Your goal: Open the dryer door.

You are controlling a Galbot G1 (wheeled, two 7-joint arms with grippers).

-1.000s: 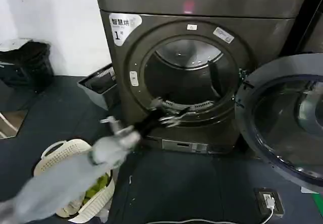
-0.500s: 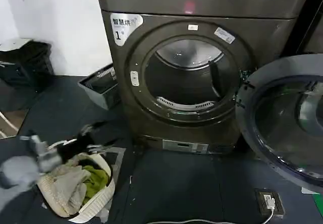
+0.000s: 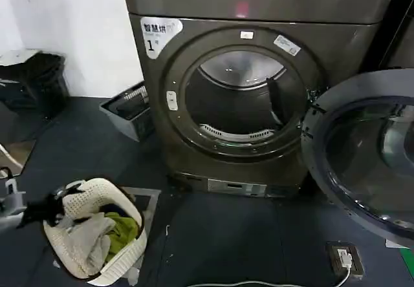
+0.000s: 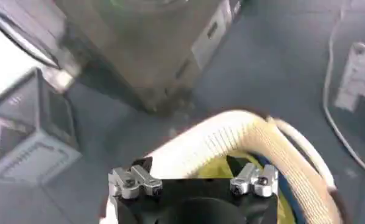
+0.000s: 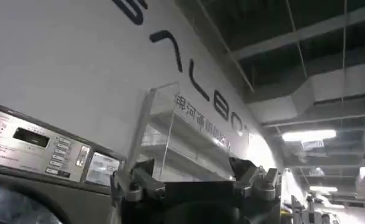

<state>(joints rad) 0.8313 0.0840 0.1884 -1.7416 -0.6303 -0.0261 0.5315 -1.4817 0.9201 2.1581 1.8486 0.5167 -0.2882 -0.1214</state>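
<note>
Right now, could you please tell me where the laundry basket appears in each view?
Head view: laundry basket at lower left, on the floor before the dryer.
Left wrist view: laundry basket just beyond the left gripper.
Right wrist view: faces wall and ceiling instead.
Shared landmark: the dryer's base.

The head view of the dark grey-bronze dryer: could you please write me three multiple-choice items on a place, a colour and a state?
1. Where is the left gripper?
A. inside the drum
B. over the white slatted laundry basket
C. on the control panel

2. What colour is the brightest garment in the basket?
A. red
B. yellow-green
C. purple

3. How does the chrome-ringed round dryer door stand?
A. swung open to the right of the dark grey-bronze dryer
B. latched shut
C. lying on the floor

Key: 1 B, its dark fingers sit at the basket rim; 2 B, it lies beside grey cloth; 3 A, the drum opening is bare.
</note>
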